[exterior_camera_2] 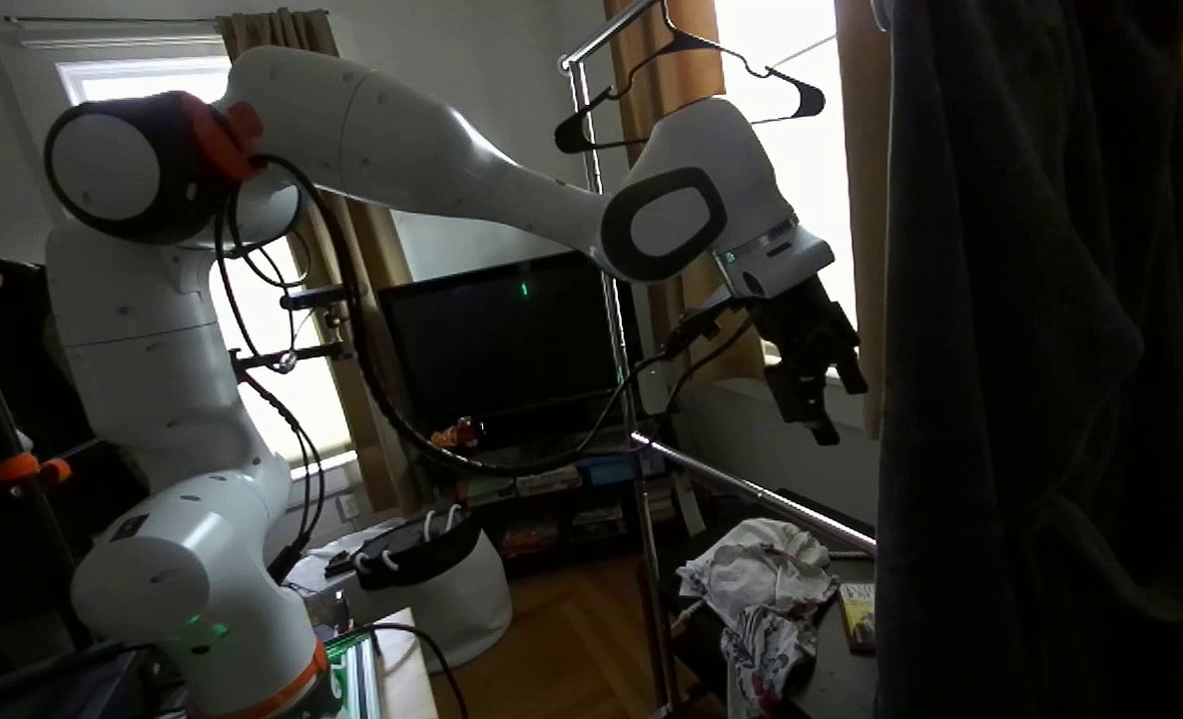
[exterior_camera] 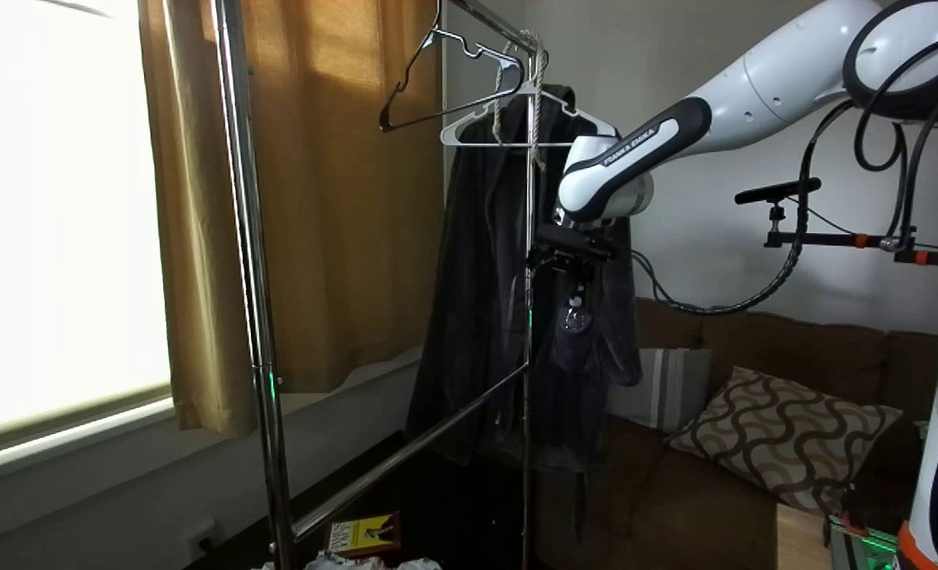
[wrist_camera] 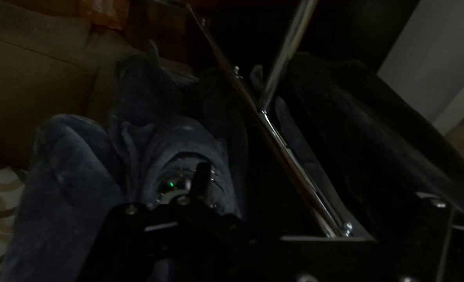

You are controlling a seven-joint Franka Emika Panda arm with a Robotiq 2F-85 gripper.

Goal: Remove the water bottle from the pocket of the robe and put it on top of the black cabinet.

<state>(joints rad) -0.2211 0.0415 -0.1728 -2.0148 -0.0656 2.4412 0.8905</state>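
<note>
Wrist view: a finger (wrist_camera: 201, 181) partly hides the bottle (wrist_camera: 177, 184).

Arm (exterior_camera_2: 471, 160) high, tool (exterior_camera_2: 841, 410) aslant downward, fingers (exterior_camera_2: 850, 370) apart.

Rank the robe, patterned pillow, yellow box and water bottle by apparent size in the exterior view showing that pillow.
1. Robe
2. Patterned pillow
3. Yellow box
4. Water bottle, as far as it shows

In an exterior view, a dark desk (exterior_camera_2: 839, 684) stands at the right. On it lies a crumpled white cloth (exterior_camera_2: 763, 571), its dark-patterned part spilling toward the near side; just right of the cloth, a yellow box (exterior_camera_2: 859, 614) lies flat.
</note>
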